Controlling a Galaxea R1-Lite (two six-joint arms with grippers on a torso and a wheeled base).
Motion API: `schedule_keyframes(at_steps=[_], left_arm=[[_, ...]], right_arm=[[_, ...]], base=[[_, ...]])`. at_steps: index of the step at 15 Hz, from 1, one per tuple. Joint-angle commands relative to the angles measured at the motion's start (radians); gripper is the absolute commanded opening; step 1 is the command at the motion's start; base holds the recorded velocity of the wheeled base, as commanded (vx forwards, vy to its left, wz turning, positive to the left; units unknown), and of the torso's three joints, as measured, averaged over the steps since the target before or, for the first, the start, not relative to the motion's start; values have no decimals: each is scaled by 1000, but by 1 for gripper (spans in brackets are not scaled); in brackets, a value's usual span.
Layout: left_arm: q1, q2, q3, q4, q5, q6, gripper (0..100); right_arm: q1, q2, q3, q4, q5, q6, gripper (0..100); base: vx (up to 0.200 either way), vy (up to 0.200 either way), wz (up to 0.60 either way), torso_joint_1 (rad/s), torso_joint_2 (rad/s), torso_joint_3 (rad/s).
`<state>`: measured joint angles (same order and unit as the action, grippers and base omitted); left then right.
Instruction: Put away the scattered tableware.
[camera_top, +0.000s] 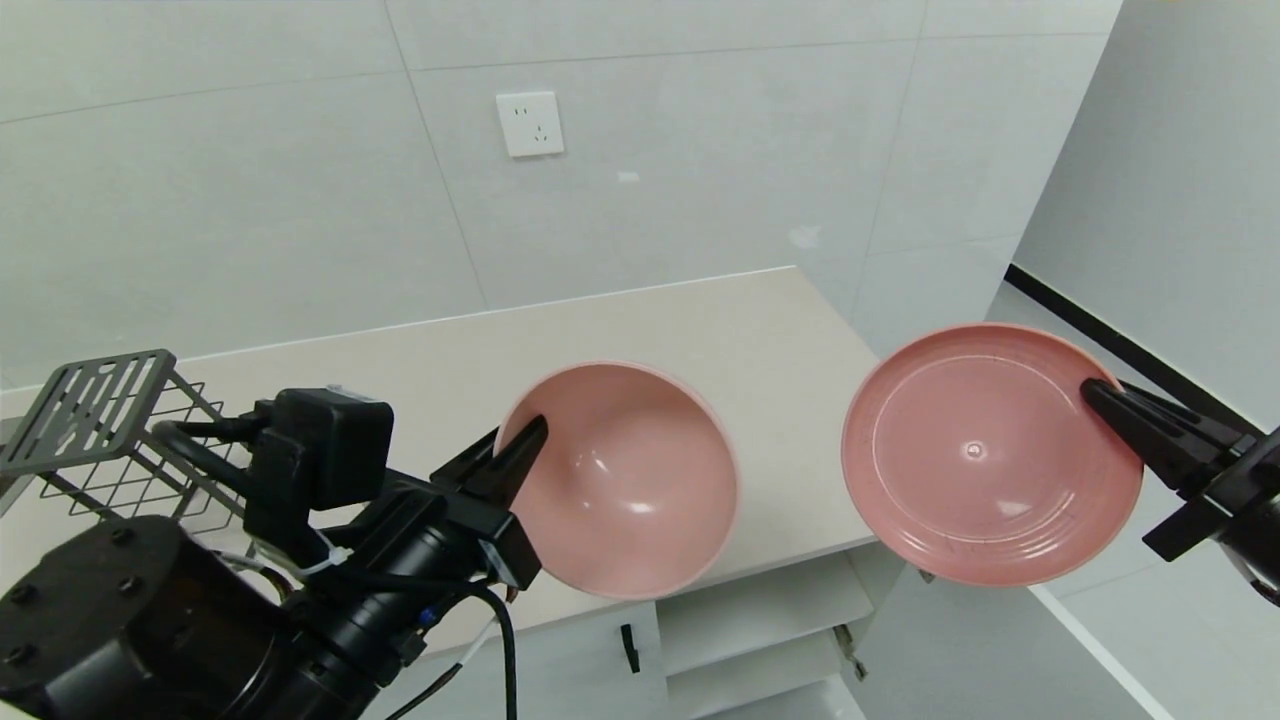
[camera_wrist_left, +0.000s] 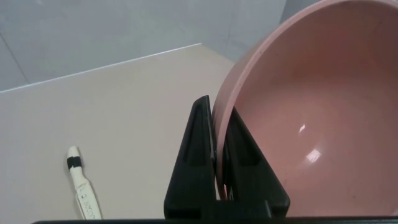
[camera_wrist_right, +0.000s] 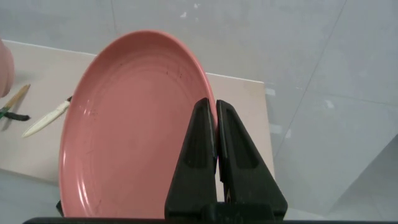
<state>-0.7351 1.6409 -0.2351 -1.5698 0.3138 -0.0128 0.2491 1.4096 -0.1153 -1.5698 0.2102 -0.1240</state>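
Note:
A pink bowl (camera_top: 625, 480) hangs tilted above the counter's front edge, and my left gripper (camera_top: 535, 430) is shut on its rim, one finger inside and one outside. In the left wrist view the bowl (camera_wrist_left: 311, 124) sits clamped in that gripper (camera_wrist_left: 216, 109). A pink plate (camera_top: 985, 455) is held tilted in the air past the counter's right end, with my right gripper (camera_top: 1092, 388) shut on its right rim. The right wrist view shows the plate (camera_wrist_right: 130, 124) at a slant, its rim between that gripper's (camera_wrist_right: 212, 104) fingers.
The beige counter (camera_top: 700, 320) runs along a tiled wall. A black wire rack (camera_top: 100, 420) stands at its left end. A white-handled utensil (camera_wrist_left: 84, 190) lies on the counter, and a wooden-handled one (camera_wrist_right: 15, 102) lies beside it. White shelves (camera_top: 760, 610) sit inside an open cabinet below the counter.

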Motion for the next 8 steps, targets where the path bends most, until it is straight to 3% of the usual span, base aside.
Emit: schedule_keyframes(at_steps=[1,3,8], left_arm=[[-3,-15,-1,-1,1,-1,0],[-26,-21,5,-1,1,-1,0],[-44,-26,11,-1,1,2,0]], right_arm=[[1,0,2,-1,0,0,0],[1,2,2,-1,0,0,0],[2,2,0,-1,1,-2,0]], base=[[-200,0,0,2,2,2],[-200,0,0,2,2,5],[0,0,0,0,0,0]])
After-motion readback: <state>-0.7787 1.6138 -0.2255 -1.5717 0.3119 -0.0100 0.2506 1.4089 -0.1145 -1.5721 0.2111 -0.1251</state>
